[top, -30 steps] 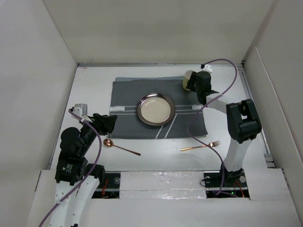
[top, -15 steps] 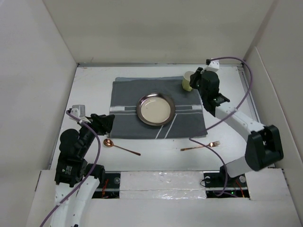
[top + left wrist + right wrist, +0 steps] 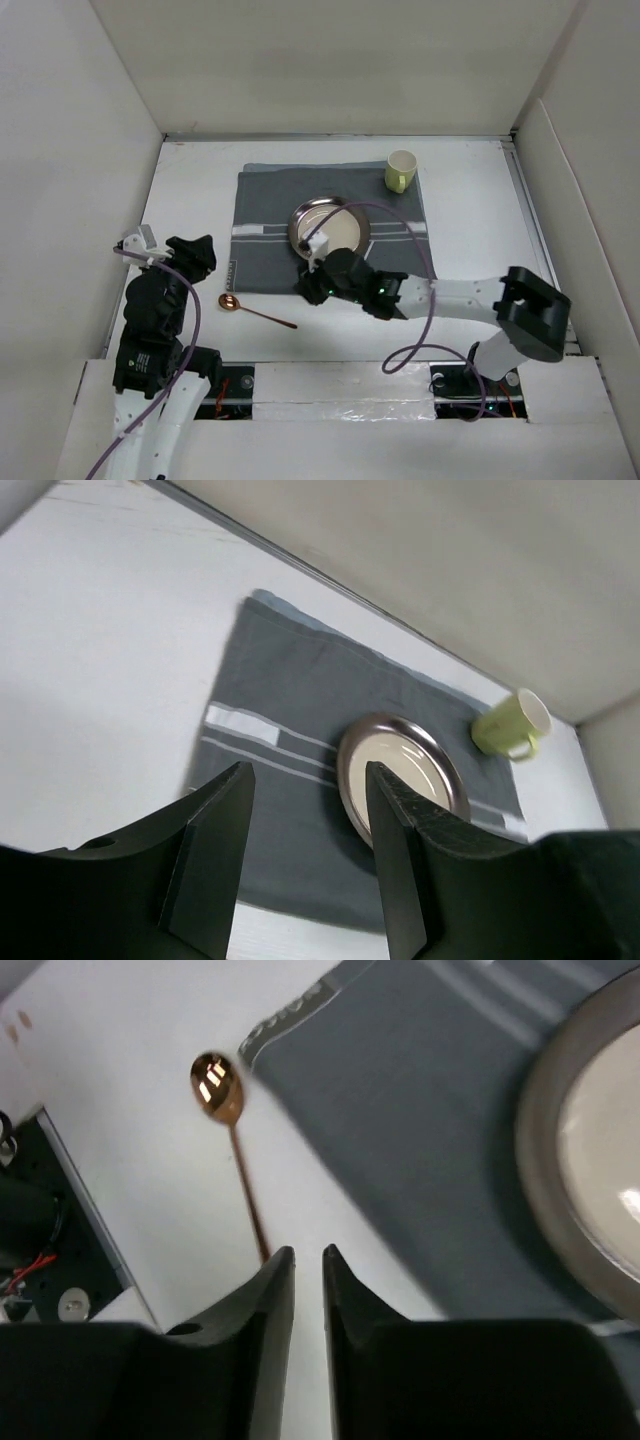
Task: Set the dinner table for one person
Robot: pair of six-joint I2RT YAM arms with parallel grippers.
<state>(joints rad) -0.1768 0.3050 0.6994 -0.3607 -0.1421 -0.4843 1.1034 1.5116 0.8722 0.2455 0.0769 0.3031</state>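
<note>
The white dinner table (image 3: pixel 480 220) carries a dark grey striped placemat (image 3: pixel 265 215) with a metal plate (image 3: pixel 342 220) on it and a pale green mug (image 3: pixel 401 170) at its far right corner. A copper spoon (image 3: pixel 255 311) lies on the table in front of the mat's left corner. My right gripper (image 3: pixel 305 290) reaches across to the mat's front edge, just right of the spoon handle; its jaws are nearly together and empty (image 3: pixel 308 1252). My left gripper (image 3: pixel 190 255) is open and empty (image 3: pixel 307 770), left of the mat. No fork shows.
White upright panels (image 3: pixel 90 150) enclose the table on the left, back and right. My right arm (image 3: pixel 450 295) and its purple cable lie low across the front of the table. The spoon (image 3: pixel 218 1088), mat (image 3: pixel 420 1090) and plate (image 3: pixel 600 1140) show in the right wrist view.
My right arm has swung from the mug at the back right to the mat's front edge near the spoon. The fork no longer shows. My left gripper has drawn back leftwards.
</note>
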